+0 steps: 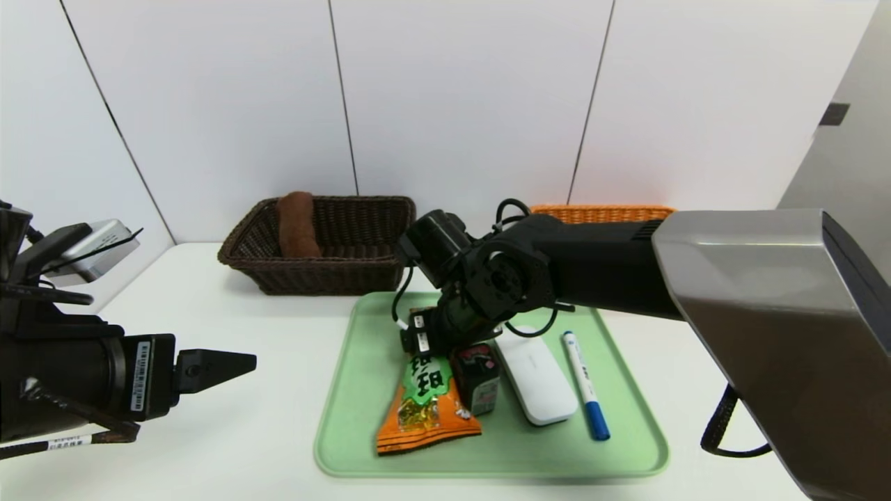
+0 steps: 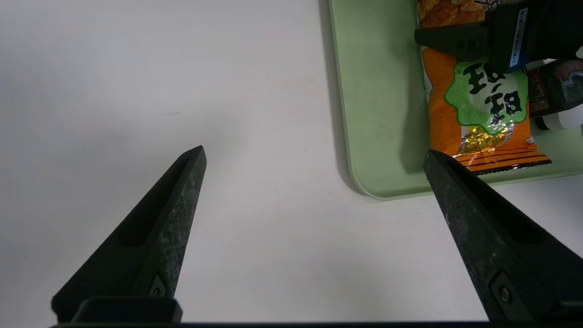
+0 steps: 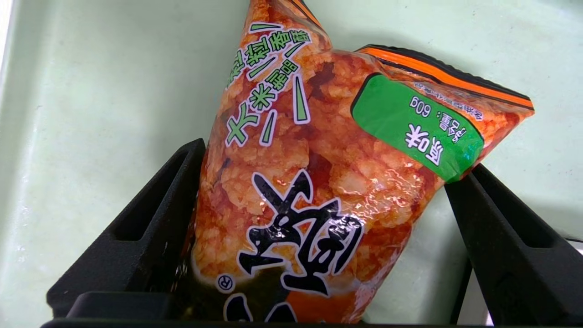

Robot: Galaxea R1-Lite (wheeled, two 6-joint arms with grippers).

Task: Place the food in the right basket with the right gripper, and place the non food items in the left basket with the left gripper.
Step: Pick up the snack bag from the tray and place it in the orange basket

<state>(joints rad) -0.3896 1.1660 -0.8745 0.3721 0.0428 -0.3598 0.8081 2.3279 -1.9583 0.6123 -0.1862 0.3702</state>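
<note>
Left gripper hangs over the bare white surface left of the green tray, fingers spread wide and empty; its wrist view confirms nothing lies between them and shows the tray's near corner with the orange snack bag.

Dark wicker basket stands at the back, behind the tray's left part, holding one brown roll-shaped item leaning on its left wall. The orange basket sits further right, mostly hidden behind the right arm; contents cannot be seen.

On the tray, left to right: snack bag, a small dark package touching it, a white oblong case, a white marker with a blue cap.

Right gripper is lowered over the bag's far end. Its wrist view shows the fingers: wide apart, straddling the bag, the left finger against its edge, not closed on it.
</note>
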